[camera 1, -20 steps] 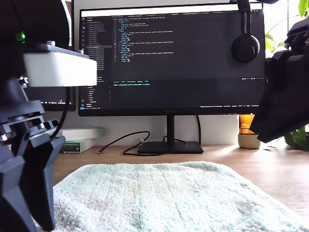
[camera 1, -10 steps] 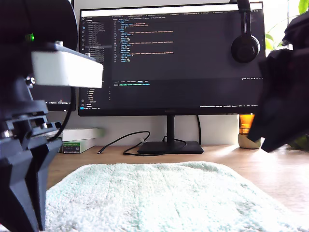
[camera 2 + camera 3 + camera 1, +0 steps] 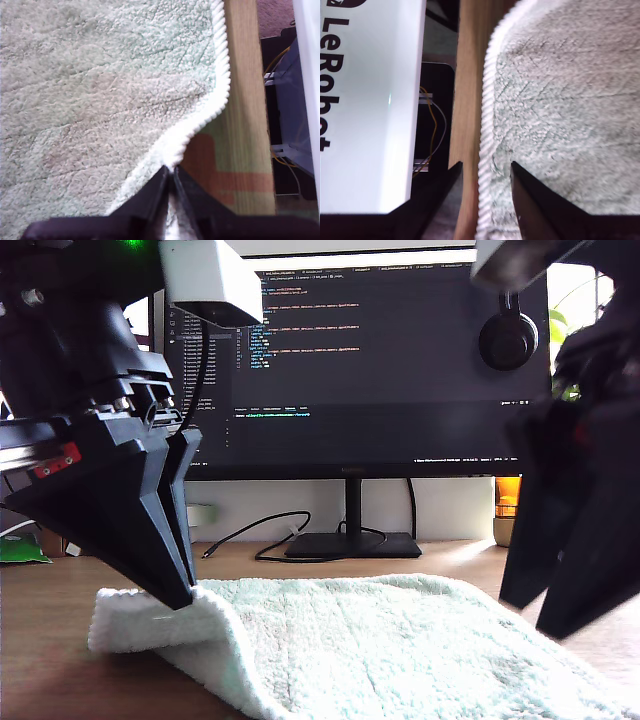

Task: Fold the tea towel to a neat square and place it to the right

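The pale mint-green tea towel [image 3: 380, 650] lies spread over the wooden desk. Its corner at the exterior view's left is raised off the wood and curls over. My first gripper [image 3: 178, 595] is shut on that corner. The first wrist view shows the gripper [image 3: 171, 172] pinching the ribbed whitish hem [image 3: 220, 95] of the towel [image 3: 90, 90]. My second gripper [image 3: 540, 615] hangs open over the towel's edge at the exterior view's right. In the second wrist view its jaws [image 3: 487, 167] straddle the ribbed hem [image 3: 485, 125] of the towel [image 3: 570, 100]; whether they touch it is unclear.
Behind the towel stand a dark monitor [image 3: 360, 370] on a black foot [image 3: 352, 543], headphones [image 3: 508, 338] hung on its corner, and a loose black cable [image 3: 255, 533]. A plant pot [image 3: 510, 520] sits at the exterior view's right. A white LeRobot-printed box [image 3: 370, 100] lies beyond the desk edge [image 3: 467, 75].
My first gripper has risen and taken the towel's corner up with it, curling that edge. The second arm has come down and inward toward the towel's opposite edge.
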Available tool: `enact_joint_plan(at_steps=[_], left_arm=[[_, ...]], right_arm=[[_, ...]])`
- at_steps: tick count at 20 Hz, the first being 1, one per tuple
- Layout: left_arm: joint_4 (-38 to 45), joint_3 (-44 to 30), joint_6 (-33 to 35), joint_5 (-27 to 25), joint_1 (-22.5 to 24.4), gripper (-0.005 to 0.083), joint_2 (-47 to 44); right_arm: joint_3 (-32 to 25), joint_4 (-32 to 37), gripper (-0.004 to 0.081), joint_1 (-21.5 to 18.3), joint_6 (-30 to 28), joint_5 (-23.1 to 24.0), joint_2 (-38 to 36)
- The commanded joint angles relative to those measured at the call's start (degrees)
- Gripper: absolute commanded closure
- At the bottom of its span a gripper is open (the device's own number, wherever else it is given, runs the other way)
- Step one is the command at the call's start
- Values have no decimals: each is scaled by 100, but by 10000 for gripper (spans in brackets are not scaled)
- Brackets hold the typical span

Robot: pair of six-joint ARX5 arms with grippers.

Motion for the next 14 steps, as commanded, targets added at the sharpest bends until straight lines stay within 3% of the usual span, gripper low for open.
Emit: enact_joint_plan(at_steps=[1, 14], left_arm=[[4, 184, -33, 26, 15, 797, 42], [17, 896, -35, 28, 280, 797, 42]], right_arm=[[-105, 61, 499, 50, 31, -24, 142], [-105, 352, 499, 50, 232, 31, 468]])
